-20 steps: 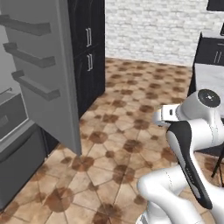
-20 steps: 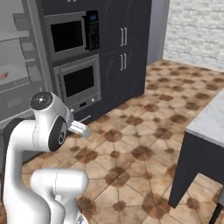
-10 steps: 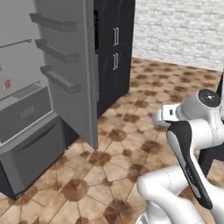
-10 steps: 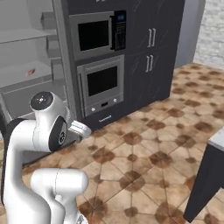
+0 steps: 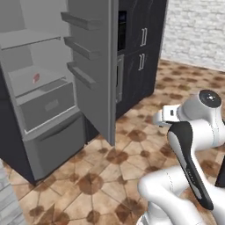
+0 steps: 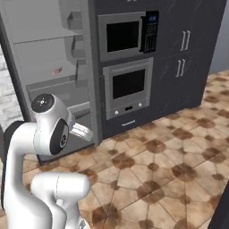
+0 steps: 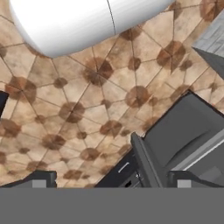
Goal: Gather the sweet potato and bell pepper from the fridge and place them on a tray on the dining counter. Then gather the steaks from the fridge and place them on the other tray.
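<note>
The fridge (image 5: 52, 101) is cut off by the top and left edges of the left base view. A small reddish item (image 5: 36, 78) on a fridge shelf is too small to identify. In the right base view the robot arm (image 6: 49, 134) covers the lower part of the fridge. In the hand view, the gripper (image 7: 111, 183) fingertips are clearly visible at the bottom edge; they are far apart.

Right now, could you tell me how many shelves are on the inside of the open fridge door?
3, stacked on the fridge door's inner face: top, middle, lowest. Any others may be hidden.
</note>
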